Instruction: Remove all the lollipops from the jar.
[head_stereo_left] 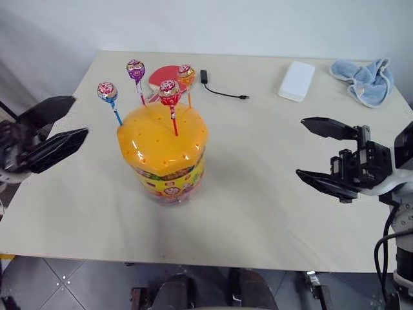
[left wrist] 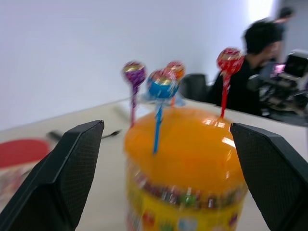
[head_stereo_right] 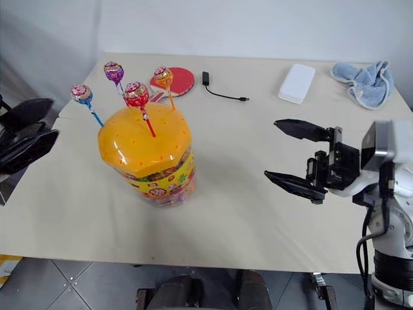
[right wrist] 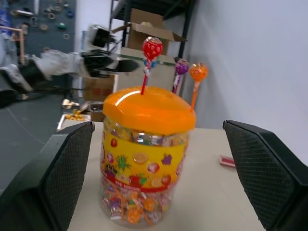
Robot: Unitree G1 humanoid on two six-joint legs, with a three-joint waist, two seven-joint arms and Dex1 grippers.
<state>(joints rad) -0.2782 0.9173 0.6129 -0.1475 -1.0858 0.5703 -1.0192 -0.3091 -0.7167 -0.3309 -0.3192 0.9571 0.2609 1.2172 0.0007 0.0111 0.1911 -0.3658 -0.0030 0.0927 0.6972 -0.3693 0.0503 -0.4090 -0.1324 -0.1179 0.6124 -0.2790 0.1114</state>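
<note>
The jar (head_stereo_left: 164, 161), a clear tub with a domed orange lid (head_stereo_left: 161, 135) and a yellow label band, stands on the table left of centre. Several lollipops stick up from holes in the lid: one on a blue stick (head_stereo_left: 107, 92), a purple one (head_stereo_left: 135, 70), a red one (head_stereo_left: 169, 90) and an orange one (head_stereo_left: 186, 73). My left gripper (head_stereo_left: 80, 116) hangs open to the left of the jar, apart from it. Off to the jar's right, my right gripper (head_stereo_left: 301, 147) is open too, its fingers pointing at the jar. Both wrist views look at the jar between empty fingers.
A red paddle (head_stereo_left: 161, 76) lies behind the jar. A black cable (head_stereo_left: 222, 92), a white box (head_stereo_left: 297, 81) and a blue cloth (head_stereo_left: 366, 79) lie at the back right of the table (head_stereo_left: 258, 213). A person (left wrist: 260, 43) sits in the background of the left wrist view.
</note>
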